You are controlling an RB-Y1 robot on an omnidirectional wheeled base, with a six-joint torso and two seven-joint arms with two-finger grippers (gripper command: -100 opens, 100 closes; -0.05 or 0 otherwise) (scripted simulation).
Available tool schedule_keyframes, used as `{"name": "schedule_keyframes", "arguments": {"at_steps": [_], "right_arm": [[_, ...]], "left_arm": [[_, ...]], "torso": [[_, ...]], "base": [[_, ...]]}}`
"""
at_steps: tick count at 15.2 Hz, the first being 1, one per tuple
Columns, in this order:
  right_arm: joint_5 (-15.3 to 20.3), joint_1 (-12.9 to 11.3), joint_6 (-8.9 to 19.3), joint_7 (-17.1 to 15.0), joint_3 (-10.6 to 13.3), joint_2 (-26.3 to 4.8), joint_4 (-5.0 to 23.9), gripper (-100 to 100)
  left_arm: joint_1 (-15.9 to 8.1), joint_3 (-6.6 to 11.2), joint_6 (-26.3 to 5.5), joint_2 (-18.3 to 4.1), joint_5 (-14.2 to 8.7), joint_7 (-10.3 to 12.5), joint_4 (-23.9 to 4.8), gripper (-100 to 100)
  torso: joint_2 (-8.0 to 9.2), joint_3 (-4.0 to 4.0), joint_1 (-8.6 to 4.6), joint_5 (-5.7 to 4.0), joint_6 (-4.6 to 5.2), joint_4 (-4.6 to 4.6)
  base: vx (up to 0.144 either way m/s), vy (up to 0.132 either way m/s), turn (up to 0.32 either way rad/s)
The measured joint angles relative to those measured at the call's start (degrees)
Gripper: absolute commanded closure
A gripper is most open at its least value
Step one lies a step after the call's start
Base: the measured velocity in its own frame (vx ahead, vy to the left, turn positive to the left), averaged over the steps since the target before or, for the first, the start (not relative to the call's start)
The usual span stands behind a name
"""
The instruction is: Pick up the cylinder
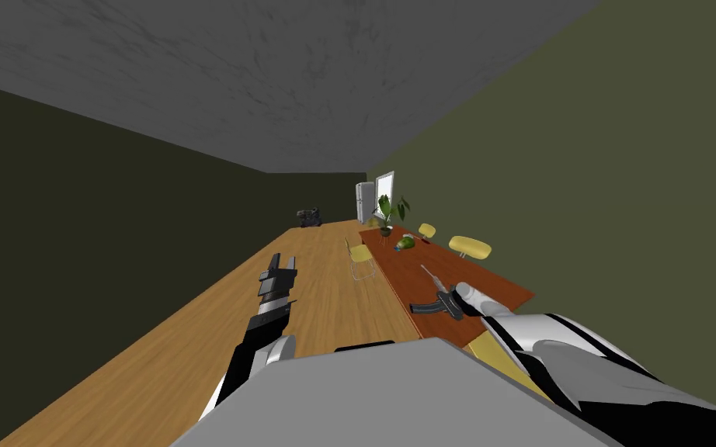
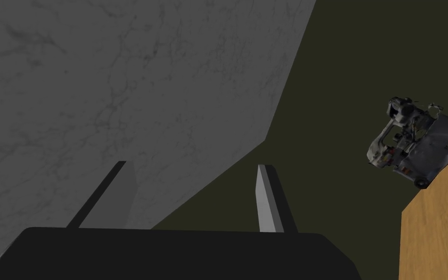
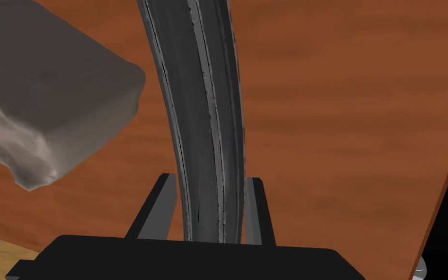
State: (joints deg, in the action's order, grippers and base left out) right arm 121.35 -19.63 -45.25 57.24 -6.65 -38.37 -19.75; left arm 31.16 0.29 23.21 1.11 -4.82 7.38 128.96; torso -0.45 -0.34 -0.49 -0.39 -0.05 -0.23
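Observation:
A dark grey, gun-shaped object [image 1: 430, 307] with a long thin rod lies at the near end of the red-brown table [image 1: 488, 283]. My right gripper [image 1: 450, 301] reaches onto it from the near side. In the right wrist view, the right gripper [image 3: 211, 179] is shut on a dark, curved, ribbed bar [image 3: 208, 121] of that object, with both fingers pressing its sides. A rounded grey block [image 3: 48, 97] lies beside the bar, over the table top [image 3: 339, 121]. My left gripper [image 1: 279, 268] is held out over the wooden floor, and its wrist view shows the left gripper [image 2: 194, 194] open with nothing between its fingers.
Further along the table stand a potted plant [image 1: 387, 213] and a green object [image 1: 404, 244]. Yellow chairs [image 1: 360, 256] [image 1: 470, 247] flank it. A white fridge [image 1: 364, 202] and a grey cart-like thing [image 1: 309, 216] stand at the far end of the wooden floor.

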Motion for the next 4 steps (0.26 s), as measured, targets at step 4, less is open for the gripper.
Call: {"name": "schedule_keyframes", "arguments": {"at_steps": [4], "right_arm": [[1.3,-2.5,-1.1,0.8,0.0,-0.2,1.2,100]], "left_arm": [[0.0,0.0,0.0,0.0,0.0,0.0,0.0,0]], "torso": [[0.04,0.02,0.05,0.04,0.01,0.01]], "base": [[-0.01,0.018,-0.084]]}}
